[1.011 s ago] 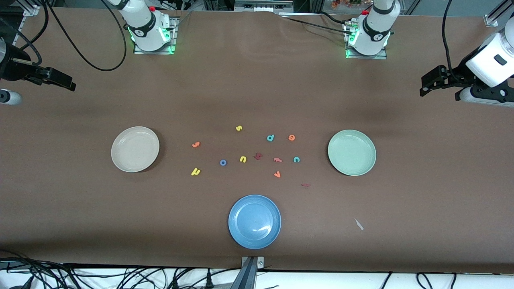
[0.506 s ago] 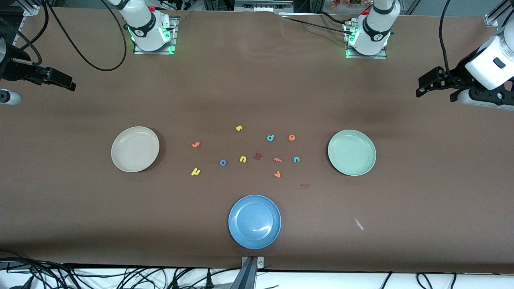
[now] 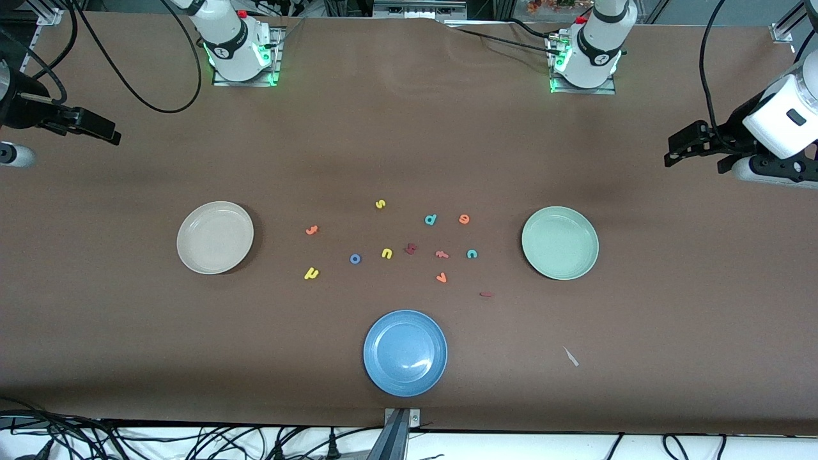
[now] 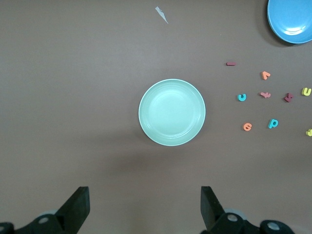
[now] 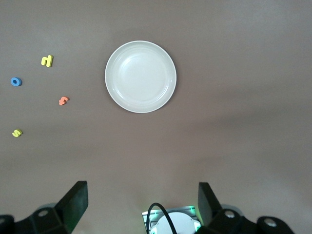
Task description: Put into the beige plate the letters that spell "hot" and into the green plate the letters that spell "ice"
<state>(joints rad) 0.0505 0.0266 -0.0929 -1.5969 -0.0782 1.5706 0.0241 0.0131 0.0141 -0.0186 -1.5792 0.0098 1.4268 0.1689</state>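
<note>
The beige plate [image 3: 215, 237] [image 5: 140, 76] lies toward the right arm's end of the table and the green plate [image 3: 560, 242] [image 4: 172, 112] toward the left arm's end. Between them are the yellow h [image 3: 311, 273], blue o [image 3: 355, 259], orange t [image 3: 312, 230], dark red i [image 3: 486, 294], teal c [image 3: 471, 253] and orange e [image 3: 464, 219]. My left gripper [image 3: 671, 150] [image 4: 145, 195] hangs open and empty, high past the green plate. At the right arm's edge of the table, my right gripper [image 3: 112, 134] [image 5: 142, 192] is open and empty too.
A blue plate [image 3: 405, 352] lies nearest the front camera. Among the letters are a yellow s [image 3: 380, 204], yellow u [image 3: 386, 253], teal d [image 3: 431, 220], a dark red chunky letter [image 3: 411, 248], a salmon f [image 3: 441, 255] and an orange v [image 3: 441, 277]. A paper scrap [image 3: 571, 356] lies near the green plate.
The left arm's hand has shifted slightly at its end of the table. The right arm, the plates and the letters have not moved.
</note>
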